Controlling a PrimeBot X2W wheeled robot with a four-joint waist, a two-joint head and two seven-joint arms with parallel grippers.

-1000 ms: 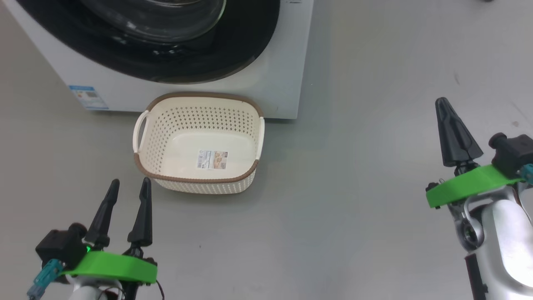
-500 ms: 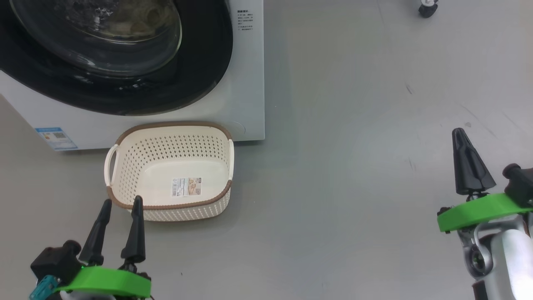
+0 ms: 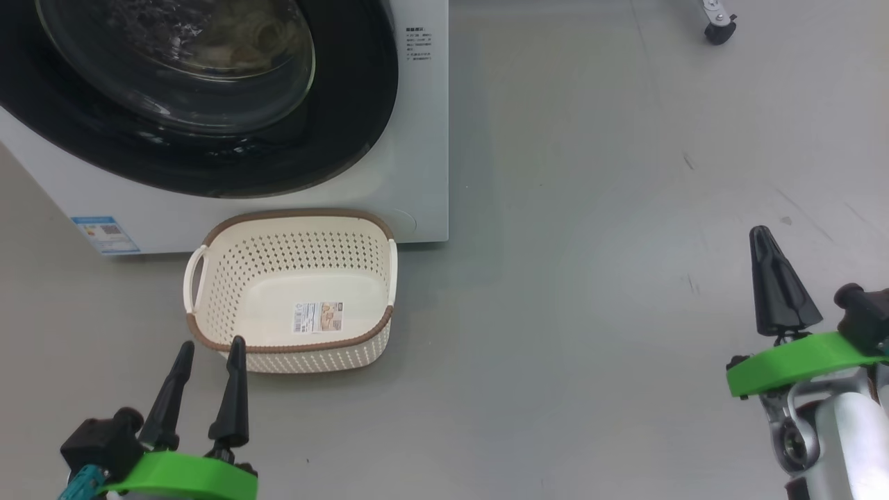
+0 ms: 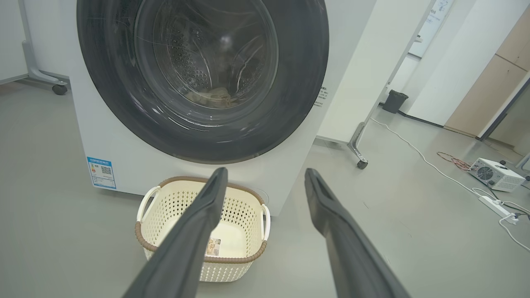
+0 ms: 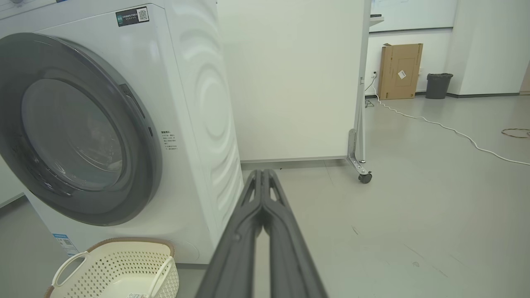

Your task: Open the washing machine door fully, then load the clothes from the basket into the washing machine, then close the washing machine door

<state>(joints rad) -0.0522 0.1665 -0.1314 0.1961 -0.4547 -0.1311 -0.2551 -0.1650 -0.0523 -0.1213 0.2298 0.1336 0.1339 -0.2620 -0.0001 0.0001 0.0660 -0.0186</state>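
Head view: basket (image 3: 298,214) on floor (image 3: 569,292) just before washer (image 3: 424,139), door (image 3: 347,139) shut, clothes (image 3: 239,38) inside behind glass. Left pincer (image 3: 212,344) released near basket's front-left corner; right pincer (image 3: 760,236) clenched, well apart.

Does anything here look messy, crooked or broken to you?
Nothing stands out. The washing machine door sits shut, pale clothes lie inside behind its glass, and the empty basket stands upright on the floor before it. No spill or damage shows.
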